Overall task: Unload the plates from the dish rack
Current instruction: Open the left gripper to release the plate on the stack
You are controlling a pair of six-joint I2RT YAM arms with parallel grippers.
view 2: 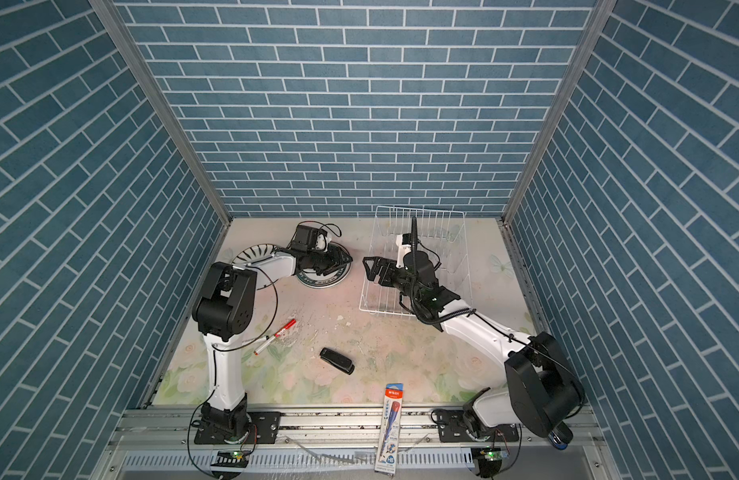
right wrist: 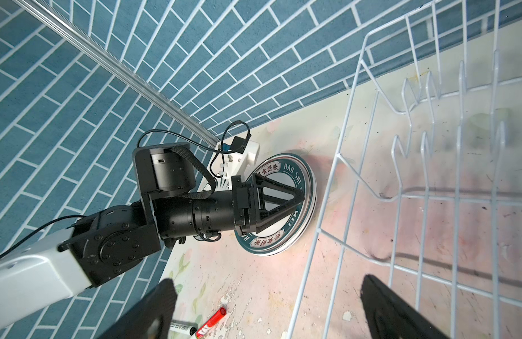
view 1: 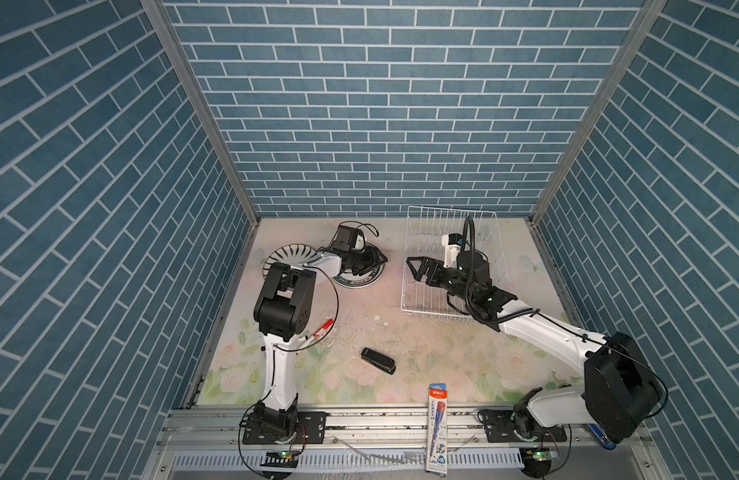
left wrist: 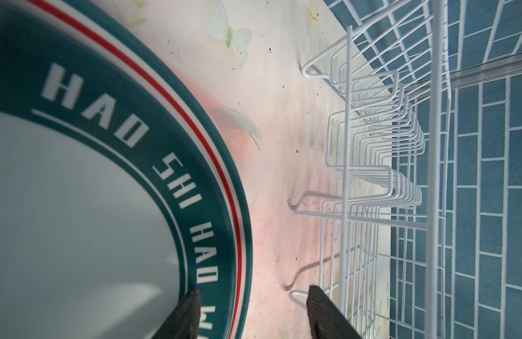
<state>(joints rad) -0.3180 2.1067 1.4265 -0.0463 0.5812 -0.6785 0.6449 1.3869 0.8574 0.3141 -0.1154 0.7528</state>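
2 arms, left arm (view 1: 279, 365) and right arm (view 1: 542, 334): white links, black screw-studded joint housings, thin black cables, 1 coiled on right. On left gripper (right wrist: 295, 202), black triangular truss frames. Green base lights (view 1: 283, 455).

A green-rimmed plate (view 1: 360, 282) (view 2: 324, 283) (left wrist: 77, 205) (right wrist: 264, 242) lies flat and face up at the far side, left of centre. Its white middle is ringed by a dark-green band with white lettering and a thin red line (HAO SHI can be read). Just left of it a striped plate (view 1: 286, 253) (view 2: 255, 251), white with black radial stripes, also lies flat, partly hidden. The dish rack (view 1: 450, 226) (view 2: 417, 224) (left wrist: 371, 176) (right wrist: 430, 176), white wire with upright prongs, stands at the far right, apart from both.
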